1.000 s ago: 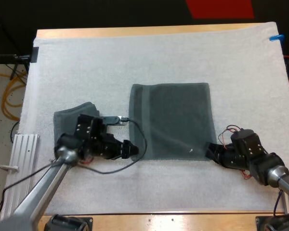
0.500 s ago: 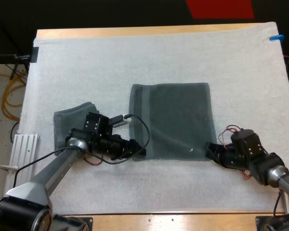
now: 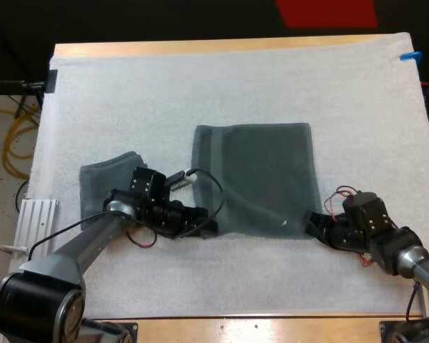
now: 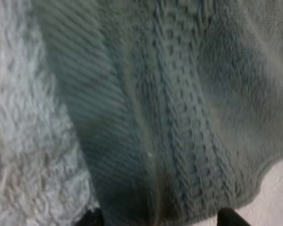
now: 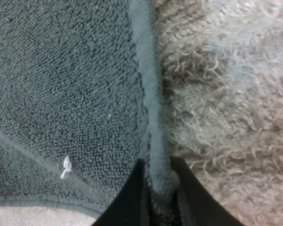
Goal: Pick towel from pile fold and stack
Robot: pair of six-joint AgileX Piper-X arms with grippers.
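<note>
Left hand has slid rightward to the near left corner of the spread towel, its fingers apart astride the hem, while the right hand pinches the near right corner; folding, then stacking by the folded towel, remain.

— What lies under everything?
— A shaggy white mat covering the wooden table. The table's bare edge shows at twelve o'clock and again at six.
— And off the table?
— At eight o'clock a ribbed metal rail lies just beside the mat. At nine o'clock a yellow cable loops on the speckled floor.
— Anything at the mat's edge?
— A small black clip at ten o'clock, touching the mat's corner.
</note>
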